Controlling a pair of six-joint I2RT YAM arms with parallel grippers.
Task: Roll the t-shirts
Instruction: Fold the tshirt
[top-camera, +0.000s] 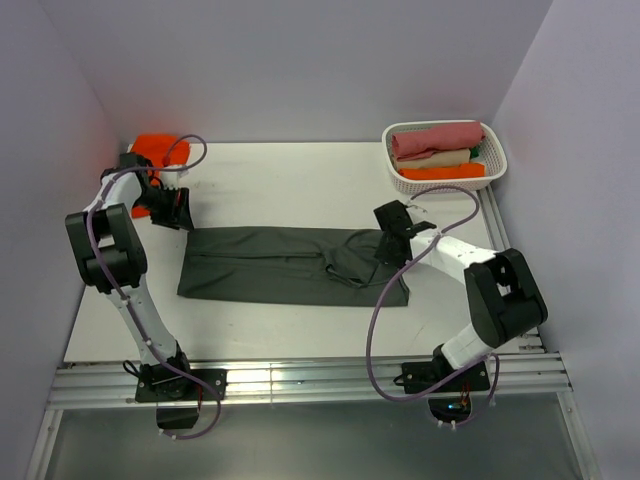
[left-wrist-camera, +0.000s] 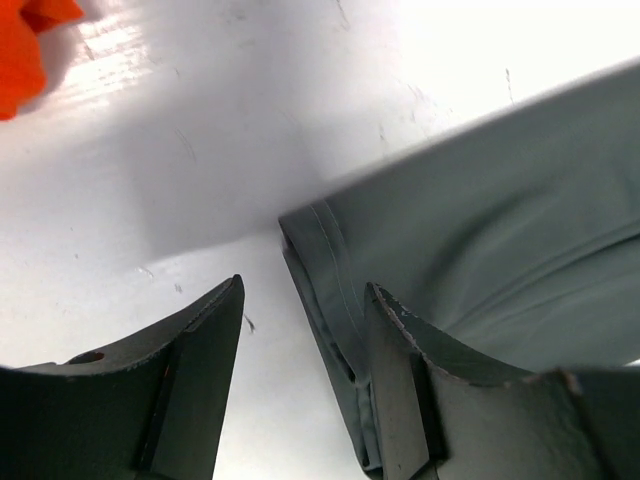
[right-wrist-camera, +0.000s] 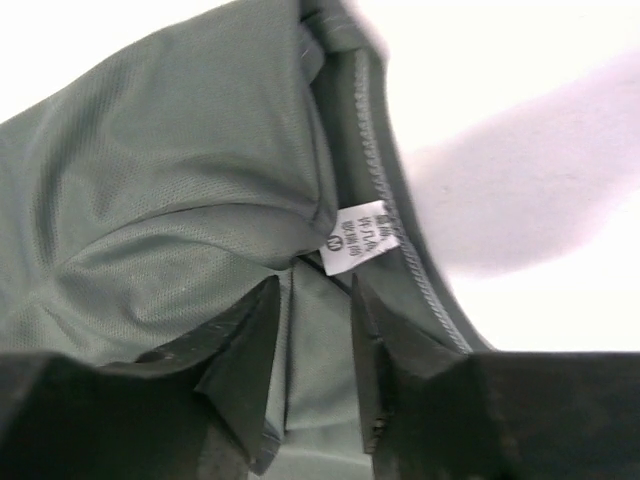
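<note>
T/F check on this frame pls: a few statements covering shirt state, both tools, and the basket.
1. The grey t-shirt lies flat as a long folded strip, not yet rolled. True.
2. The white basket sits at the far left. False: it is at the far right, holding rolled cloths.
3. The left tool is shut. False: it is open, straddling the shirt's end edge.
4. The right tool is open over the grey cloth, beside a white sewn label. True.
5. The orange t-shirt lies on top of the grey one. False: it lies apart, bunched in the far left corner.
</note>
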